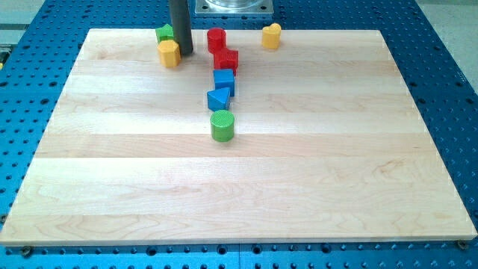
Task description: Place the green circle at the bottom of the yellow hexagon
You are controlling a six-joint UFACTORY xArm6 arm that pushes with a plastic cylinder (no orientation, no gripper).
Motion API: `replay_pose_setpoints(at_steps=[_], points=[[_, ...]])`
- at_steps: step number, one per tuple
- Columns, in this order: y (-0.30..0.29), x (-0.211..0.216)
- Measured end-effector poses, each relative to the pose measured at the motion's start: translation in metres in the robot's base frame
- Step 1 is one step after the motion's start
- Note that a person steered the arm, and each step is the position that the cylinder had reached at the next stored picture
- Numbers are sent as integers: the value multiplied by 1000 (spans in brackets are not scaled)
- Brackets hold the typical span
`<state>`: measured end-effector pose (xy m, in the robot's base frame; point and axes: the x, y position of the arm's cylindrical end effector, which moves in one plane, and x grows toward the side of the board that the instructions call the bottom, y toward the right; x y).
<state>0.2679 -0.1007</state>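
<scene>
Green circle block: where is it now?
The green cylindrical block sits slightly left of the wooden board's centre, just below the blue triangular block, far from the yellow hexagonal block.

Bright, even light; soft shadows

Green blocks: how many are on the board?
2. The green circle stands near the board's middle, below the blue blocks. Another green block sits at the view's top left, partly hidden behind the rod and the yellow hexagon.
</scene>
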Motion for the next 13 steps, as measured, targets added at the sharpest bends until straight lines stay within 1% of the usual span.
replay_pose_setpoints(at_steps=[1, 2, 3, 4, 5, 6, 7, 8, 9, 11, 13], points=[[1, 4], [15, 12], [-7, 32], [2, 106], [37, 190], [107, 199], [126, 229], [178, 228], [196, 182], [28, 184], [-29, 194]])
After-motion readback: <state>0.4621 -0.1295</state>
